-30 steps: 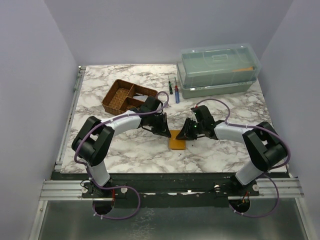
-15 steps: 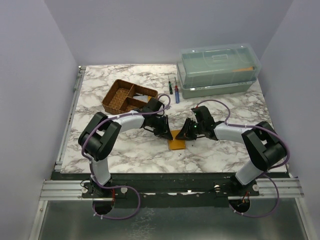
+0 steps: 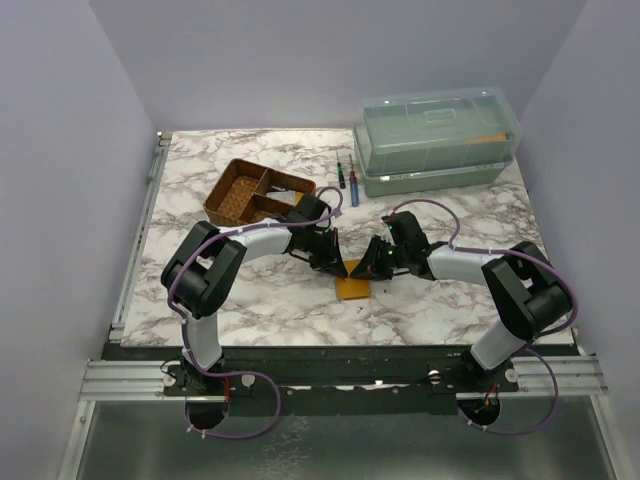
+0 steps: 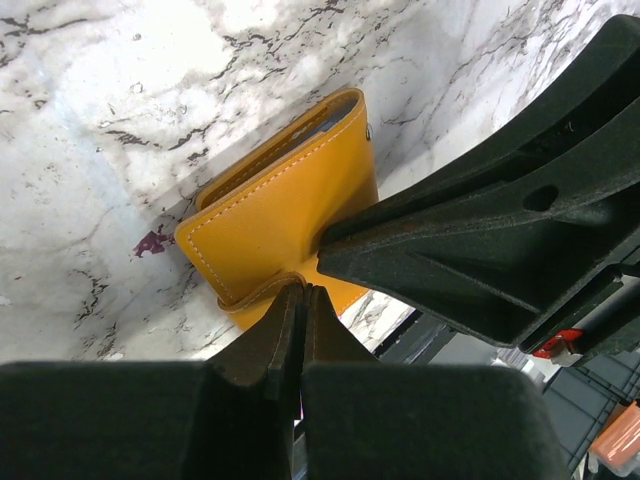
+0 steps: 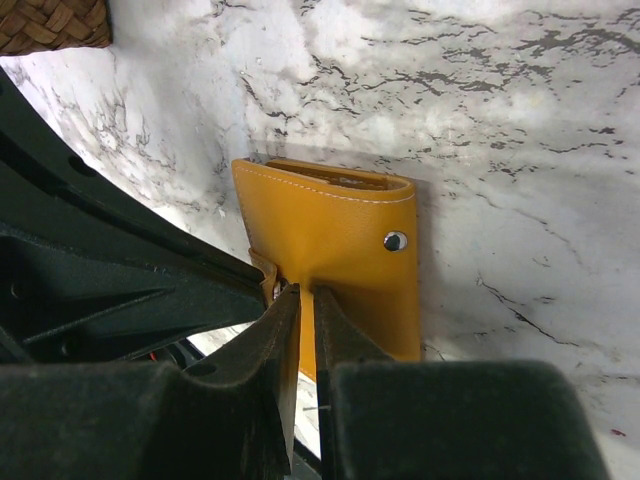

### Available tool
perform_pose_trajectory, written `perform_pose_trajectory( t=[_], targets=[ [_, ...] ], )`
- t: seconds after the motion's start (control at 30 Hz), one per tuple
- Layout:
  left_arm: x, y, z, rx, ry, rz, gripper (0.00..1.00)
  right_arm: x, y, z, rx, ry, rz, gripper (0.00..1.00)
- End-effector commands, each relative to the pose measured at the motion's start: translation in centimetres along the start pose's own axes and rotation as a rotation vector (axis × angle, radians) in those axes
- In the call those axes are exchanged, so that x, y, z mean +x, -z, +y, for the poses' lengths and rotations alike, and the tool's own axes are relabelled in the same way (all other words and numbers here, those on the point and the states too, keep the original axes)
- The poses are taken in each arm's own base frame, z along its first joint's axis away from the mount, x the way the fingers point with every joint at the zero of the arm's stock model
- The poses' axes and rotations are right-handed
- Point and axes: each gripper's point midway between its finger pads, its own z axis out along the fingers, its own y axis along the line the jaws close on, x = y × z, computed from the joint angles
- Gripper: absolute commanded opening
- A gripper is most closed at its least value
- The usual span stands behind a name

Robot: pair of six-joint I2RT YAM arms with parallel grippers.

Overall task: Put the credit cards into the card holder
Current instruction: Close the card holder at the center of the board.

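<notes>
The mustard-orange card holder (image 3: 355, 288) lies folded on the marble between both arms. My left gripper (image 3: 342, 268) is shut, its tips (image 4: 303, 290) pressed against the rolled near edge of the card holder (image 4: 270, 215). My right gripper (image 3: 366, 270) comes from the other side, and its nearly closed fingers (image 5: 306, 292) pinch the edge of the card holder's cover (image 5: 340, 235) on the side away from the snap stud (image 5: 396, 241). A pale blue-grey sliver (image 4: 335, 113) shows inside the fold. The credit cards are hidden from view.
A brown woven tray (image 3: 255, 195) with compartments sits behind the left arm, its corner (image 5: 50, 25) in the right wrist view. A clear lidded box (image 3: 437, 140) stands at the back right. Small tools (image 3: 347, 180) lie beside the box.
The left arm has swung its elbow inward and its gripper has crept right to the card holder's edge. The right gripper's fingers closed a little on the cover. The card holder stays put.
</notes>
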Motion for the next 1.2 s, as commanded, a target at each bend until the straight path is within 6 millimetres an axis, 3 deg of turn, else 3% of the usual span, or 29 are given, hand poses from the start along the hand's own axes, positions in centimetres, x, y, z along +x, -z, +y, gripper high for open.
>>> perform_pose_trajectory(
  t=[0.0,0.53,0.8,1.17],
  targets=[
    [-0.6,-0.7,-0.4,0.015,-0.008,-0.003,0.00,1.6,-0.8,-2.7,0.094,-0.012,0.057,0.14],
    [1.1,-2.2,2.0,-0.066,0.002,0.022,0.00,1.6,-0.8,-2.9,0.110,-0.017,0.054,0.14],
    [2.0,-3.9,3.4,-0.141,0.019,0.037,0.00,1.8,-0.9,-3.2,0.122,-0.037,0.056,0.14],
    [4.4,-5.9,8.6,-0.394,0.064,0.051,0.00,1.9,-0.3,-5.0,0.230,-0.098,0.036,0.13]
  ],
)
